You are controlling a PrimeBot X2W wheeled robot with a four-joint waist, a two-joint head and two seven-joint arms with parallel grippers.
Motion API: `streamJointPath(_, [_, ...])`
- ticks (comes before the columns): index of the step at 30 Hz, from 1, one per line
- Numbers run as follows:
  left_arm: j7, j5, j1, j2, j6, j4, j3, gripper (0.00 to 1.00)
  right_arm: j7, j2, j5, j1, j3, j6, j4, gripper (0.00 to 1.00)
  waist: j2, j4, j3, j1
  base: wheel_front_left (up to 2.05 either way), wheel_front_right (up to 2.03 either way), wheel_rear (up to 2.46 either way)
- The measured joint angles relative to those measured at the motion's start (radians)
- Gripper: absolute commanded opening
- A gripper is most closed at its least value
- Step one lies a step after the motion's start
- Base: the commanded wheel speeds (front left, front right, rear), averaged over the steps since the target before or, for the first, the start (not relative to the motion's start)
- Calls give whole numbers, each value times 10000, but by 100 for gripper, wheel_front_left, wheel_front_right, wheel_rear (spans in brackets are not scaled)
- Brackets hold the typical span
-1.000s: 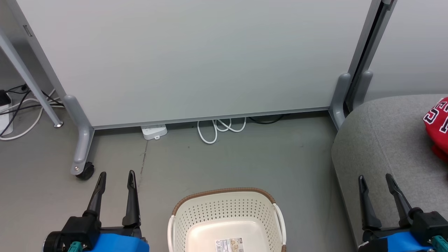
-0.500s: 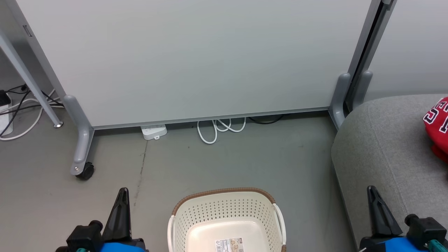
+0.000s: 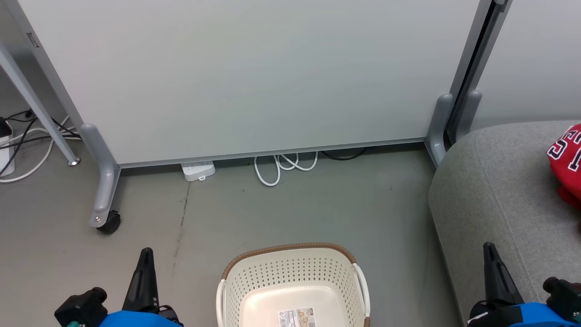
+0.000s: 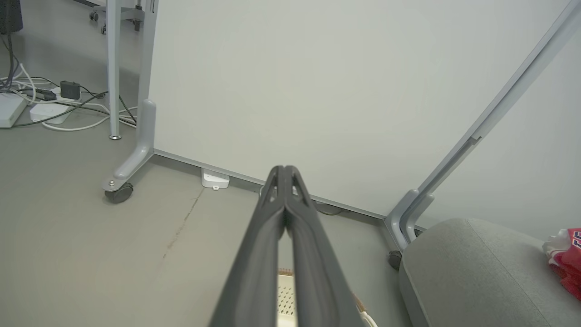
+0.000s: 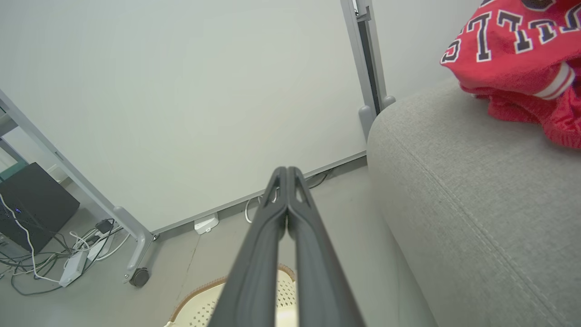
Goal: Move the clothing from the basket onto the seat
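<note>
Left tool [image 3: 146, 252]: fingers pressed together tip to tip, low over the floor [image 3: 317, 204], left of the basket [image 3: 286, 248]. Right tool [image 3: 489, 248]: fingers likewise together, over the near edge of the seat [image 3: 490, 181]. Basket stands on the floor between the tools: cream perforated walls, brown woven rim, bare bottom with a label [image 3: 297, 317]. Clothing [image 3: 566, 159]: red crumpled heap lying on the seat top, far right, well apart from the basket; dark white-edged block lettering, white striped trim. Seat grey fabric, stitched seam.
</note>
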Motion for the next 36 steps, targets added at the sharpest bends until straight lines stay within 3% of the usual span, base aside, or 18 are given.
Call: streamJointPath(36, [1294, -5028, -299, 2, -539, 92, 788, 0, 1310, 247, 5296, -592, -228, 0, 13, 0, 0, -146, 57, 0, 0, 0, 0])
